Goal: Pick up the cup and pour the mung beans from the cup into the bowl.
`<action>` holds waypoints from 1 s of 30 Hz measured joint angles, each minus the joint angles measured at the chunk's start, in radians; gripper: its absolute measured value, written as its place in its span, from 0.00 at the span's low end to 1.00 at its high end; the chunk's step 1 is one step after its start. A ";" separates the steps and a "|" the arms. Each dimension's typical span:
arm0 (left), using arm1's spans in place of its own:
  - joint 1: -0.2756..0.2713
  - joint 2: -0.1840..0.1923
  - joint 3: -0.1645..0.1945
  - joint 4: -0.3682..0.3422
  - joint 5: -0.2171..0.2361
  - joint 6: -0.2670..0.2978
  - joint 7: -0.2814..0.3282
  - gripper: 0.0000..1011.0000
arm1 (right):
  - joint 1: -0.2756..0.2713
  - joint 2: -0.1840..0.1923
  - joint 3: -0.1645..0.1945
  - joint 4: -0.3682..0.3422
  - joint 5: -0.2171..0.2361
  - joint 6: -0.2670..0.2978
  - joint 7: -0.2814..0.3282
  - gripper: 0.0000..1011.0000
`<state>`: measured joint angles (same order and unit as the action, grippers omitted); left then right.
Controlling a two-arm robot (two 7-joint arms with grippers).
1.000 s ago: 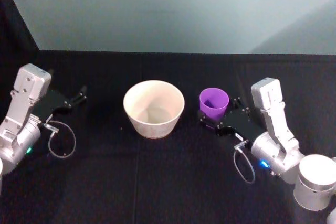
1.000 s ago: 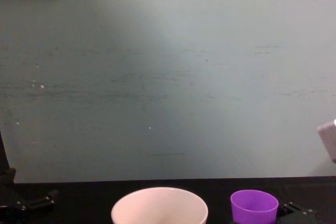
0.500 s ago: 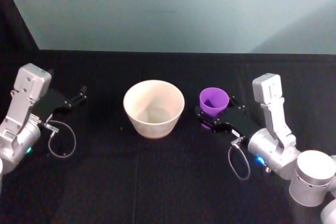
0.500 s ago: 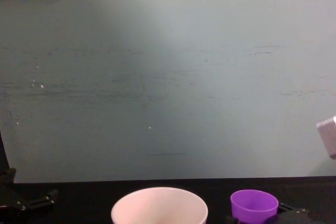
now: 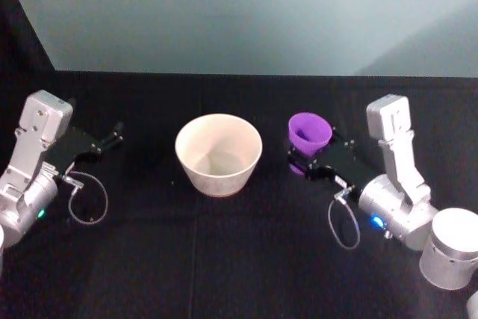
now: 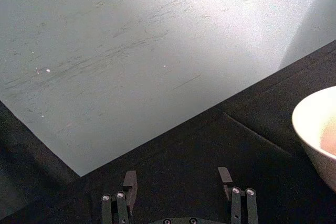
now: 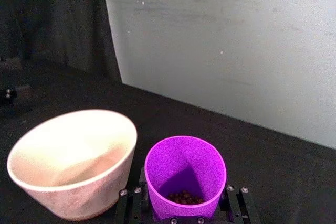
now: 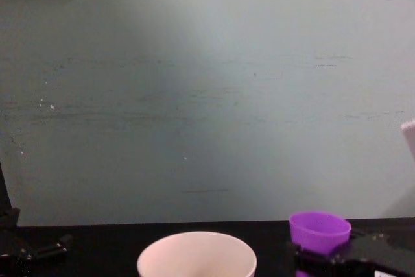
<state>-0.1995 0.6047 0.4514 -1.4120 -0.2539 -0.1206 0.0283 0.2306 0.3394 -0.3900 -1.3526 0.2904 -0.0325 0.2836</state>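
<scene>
I am seeing the right tool (image 5: 310, 153) clamping its fingers on either side of the purple cup (image 5: 309, 131), low on its wall. The cup is held up at 3 o'clock from the white bowl (image 5: 216, 175), just beside it, not touching, and leaning slightly. Mung beans (image 7: 184, 198) are lying in its bottom. The left tool (image 5: 112, 136) is idling at 9 o'clock from the bowl, well apart, fingers spread wide over the black worktop (image 5: 224, 259).

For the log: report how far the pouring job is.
Done: right claw shut on the small purple plastic cup. In hand: cup held raised beside the wide cream bowl. Left: pouring; mung beans sit in the cup, bowl looks empty. Left claw parked left.
</scene>
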 joint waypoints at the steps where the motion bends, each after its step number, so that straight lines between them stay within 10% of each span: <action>1: 0.000 0.000 0.000 0.000 0.000 0.000 0.000 0.99 | -0.002 0.002 0.004 -0.012 -0.001 0.008 -0.002 0.71; 12: 0.000 0.000 0.000 0.000 0.000 0.000 0.000 0.99 | -0.019 0.020 0.054 -0.178 0.008 0.148 0.001 0.71; 30: 0.000 0.000 0.000 0.000 0.000 0.000 0.000 0.99 | -0.019 0.016 0.059 -0.190 -0.003 0.164 0.011 0.71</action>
<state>-0.1996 0.6047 0.4514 -1.4120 -0.2539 -0.1206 0.0283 0.2115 0.3555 -0.3308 -1.5424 0.2879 0.1316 0.2943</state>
